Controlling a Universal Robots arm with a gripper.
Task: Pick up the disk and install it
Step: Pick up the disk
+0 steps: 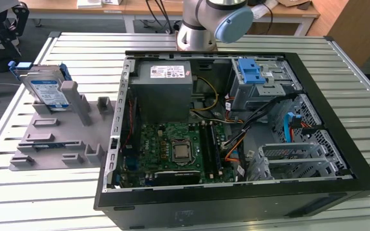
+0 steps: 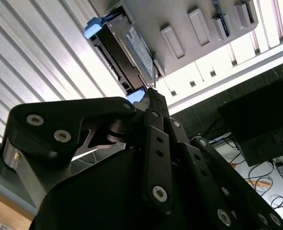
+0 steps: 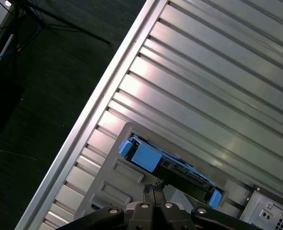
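The computer case (image 1: pixel 236 204) lies open side up, leaving its interior reachable. At the exterior view's left, a gray holder (image 1: pixel 55 135) stands the disk (image 1: pixel 46 90) on edge at its far end — blue tab exposed, evidently for grasping. The gripper (image 3: pixel 153 186) hangs over it, fingers pressed together, empty.

disk (image 1: pixel 47 90) open above — gray post (image 1: pixel 69 96) crowds one side

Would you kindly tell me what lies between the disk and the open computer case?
In the exterior view, upright posts of the gray holder stand between the disk and the computer case.
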